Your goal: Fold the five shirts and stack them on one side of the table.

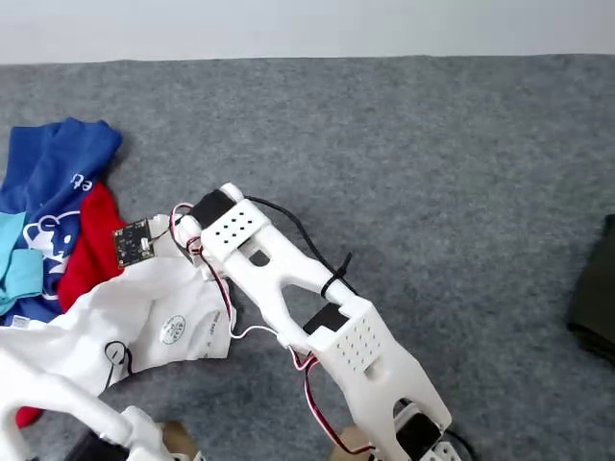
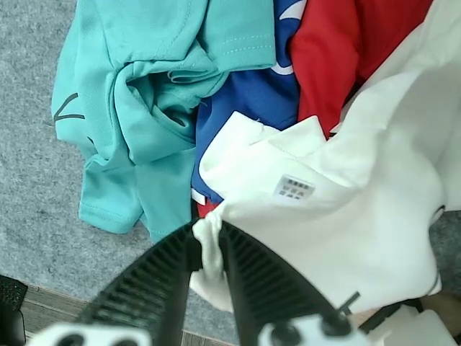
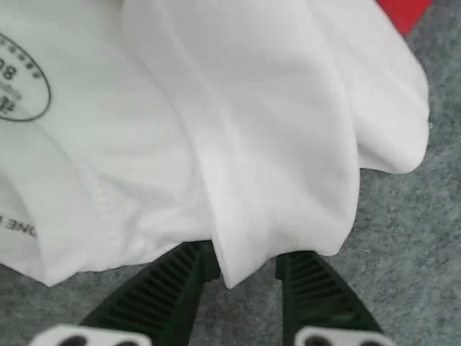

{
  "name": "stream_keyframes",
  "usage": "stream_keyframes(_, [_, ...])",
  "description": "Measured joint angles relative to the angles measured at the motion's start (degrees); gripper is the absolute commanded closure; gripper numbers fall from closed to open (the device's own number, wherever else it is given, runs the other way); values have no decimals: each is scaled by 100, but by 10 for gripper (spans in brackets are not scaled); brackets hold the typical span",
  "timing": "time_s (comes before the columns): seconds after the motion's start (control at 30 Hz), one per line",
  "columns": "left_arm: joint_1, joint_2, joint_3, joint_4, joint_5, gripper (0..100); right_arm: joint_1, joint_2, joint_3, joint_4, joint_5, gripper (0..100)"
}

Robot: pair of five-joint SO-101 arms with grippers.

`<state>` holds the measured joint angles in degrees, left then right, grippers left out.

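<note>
Now | white shirt [image 2: 346, 238] hem is being clamped by left gripper [image 2: 207, 236] jaws | another fold is being straddled by parted right gripper [image 3: 245, 261] jaws

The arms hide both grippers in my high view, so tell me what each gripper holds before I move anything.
Observer: The left gripper is shut on the white shirt's edge.
Operator: Now the right one.
Observer: The right gripper is open, straddling a fold of the white shirt, not pinching it.
Operator: Report the teal shirt.
Observer: The teal shirt lies crumpled against the blue shirt.
</note>
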<state>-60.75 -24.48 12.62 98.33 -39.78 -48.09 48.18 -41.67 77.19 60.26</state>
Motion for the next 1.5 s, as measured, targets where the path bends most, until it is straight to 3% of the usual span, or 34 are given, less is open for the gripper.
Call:
stream_keyframes(0.87, [0,0,0,0,0,998,-18,-457,-211,9,0,862])
stream_keyframes(1.5, [0,0,0,0,0,998,-18,149,-211,-105,167,866])
